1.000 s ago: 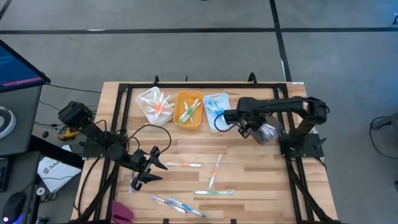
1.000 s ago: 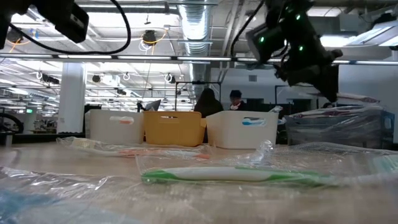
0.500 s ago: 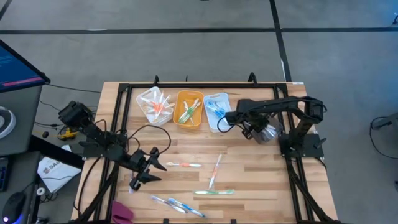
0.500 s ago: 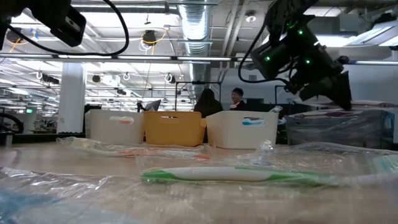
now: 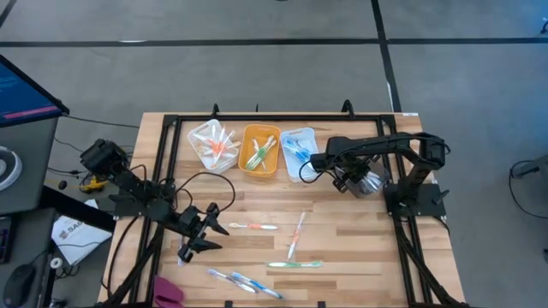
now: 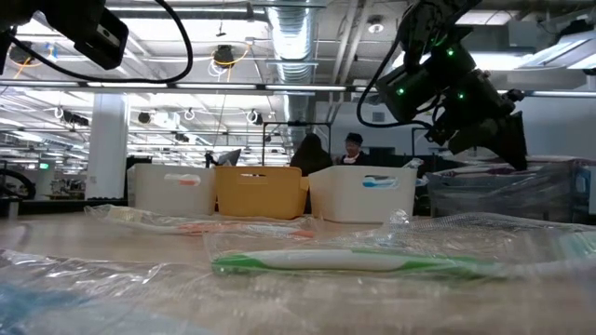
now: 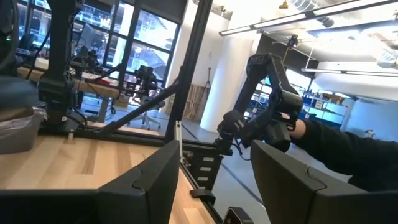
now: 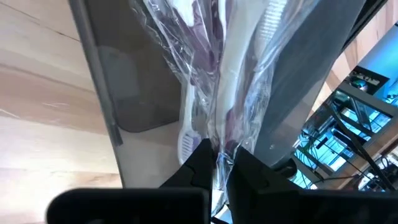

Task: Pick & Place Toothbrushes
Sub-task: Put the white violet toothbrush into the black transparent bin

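We looked level across the table (image 6: 56, 244) and saw a green-and-white wrapped toothbrush (image 6: 345, 262) lying lengthwise nearest us, its crinkled clear wrapper spread around it. Farther back lay an orange-pink wrapped toothbrush (image 6: 200, 226). Behind them stood three bins in a row: a white bin (image 6: 168, 191), a yellow bin (image 6: 261, 193) and another white bin (image 6: 363, 194). A dark arm (image 6: 456, 84) hung at upper right, green lights glowing. Two people (image 6: 312, 154) sat beyond the bins.

The high view looks straight down on the whole counter (image 5: 342, 231). The low view sits at counter height, facing level across it toward the three bins (image 6: 261, 191) (both views share these). Each wrist view looks forward past its own arm's fingers, close up.
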`<state>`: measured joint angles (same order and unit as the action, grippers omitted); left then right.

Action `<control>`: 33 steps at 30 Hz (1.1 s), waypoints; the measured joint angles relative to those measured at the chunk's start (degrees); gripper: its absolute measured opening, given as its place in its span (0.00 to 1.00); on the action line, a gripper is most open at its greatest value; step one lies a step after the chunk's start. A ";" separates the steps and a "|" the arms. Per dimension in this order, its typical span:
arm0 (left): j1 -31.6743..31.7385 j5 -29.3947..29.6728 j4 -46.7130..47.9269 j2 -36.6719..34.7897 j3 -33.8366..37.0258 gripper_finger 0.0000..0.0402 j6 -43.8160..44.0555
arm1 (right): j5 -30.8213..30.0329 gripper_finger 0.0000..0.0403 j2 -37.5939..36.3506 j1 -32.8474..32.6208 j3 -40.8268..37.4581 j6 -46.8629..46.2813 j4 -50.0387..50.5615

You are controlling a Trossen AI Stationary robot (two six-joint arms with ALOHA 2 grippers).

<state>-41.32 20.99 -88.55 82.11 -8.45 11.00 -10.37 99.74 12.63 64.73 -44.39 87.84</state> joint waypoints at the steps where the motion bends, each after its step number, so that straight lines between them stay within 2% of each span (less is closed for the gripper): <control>1: 0.00 0.02 0.00 0.00 0.00 0.48 0.00 | 0.00 0.03 0.00 0.12 -0.01 0.02 -0.10; 15: 0.04 -0.02 -0.02 0.00 0.00 0.48 0.00 | 1.31 0.03 -0.02 1.23 -0.29 2.19 -2.39; 21: 0.04 -0.04 -0.02 0.00 -0.02 0.48 0.00 | 5.71 0.03 0.00 2.21 -5.29 4.32 -5.62; 26: 0.04 -0.04 -0.02 0.00 -0.02 0.48 0.00 | 5.83 0.03 0.00 2.59 -6.81 4.33 -4.74; 33: 0.04 -0.04 -0.16 0.00 -0.02 0.48 -1.70 | 5.81 0.15 0.00 2.55 -6.80 4.41 -4.77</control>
<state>-41.28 20.96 -88.71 82.11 -8.47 9.30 -4.56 99.74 15.18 57.93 -39.99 83.07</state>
